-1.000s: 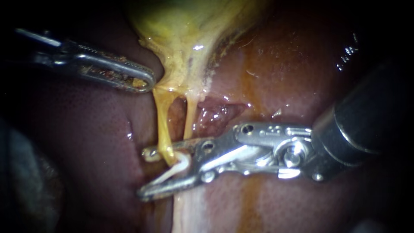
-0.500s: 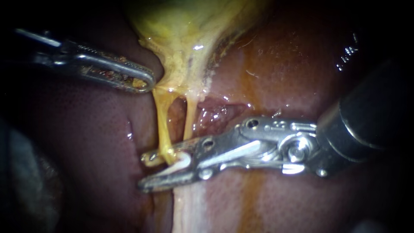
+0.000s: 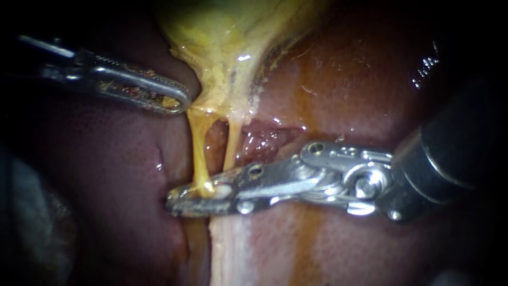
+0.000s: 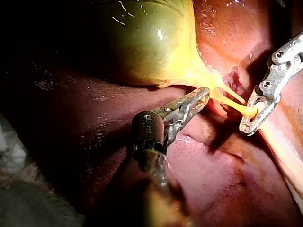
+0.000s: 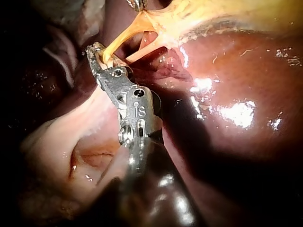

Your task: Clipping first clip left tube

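Right instrument (image 3: 193, 195): jaws drawn nearly together, clamped on the left tube (image 3: 198, 153) at its lower end. A white clip (image 3: 222, 189) shows between the jaws, just beside the tube
Left tube: taut, runs from the gallbladder's neck down into the jaws and crosses them near their tips
Right tube (image 3: 232, 145): just beside the left one, meets the upper jaw's edge
Left instrument (image 3: 177, 100): jaws closed on the gallbladder (image 3: 233, 42) edge, well above
Liver (image 3: 106, 159): beneath all
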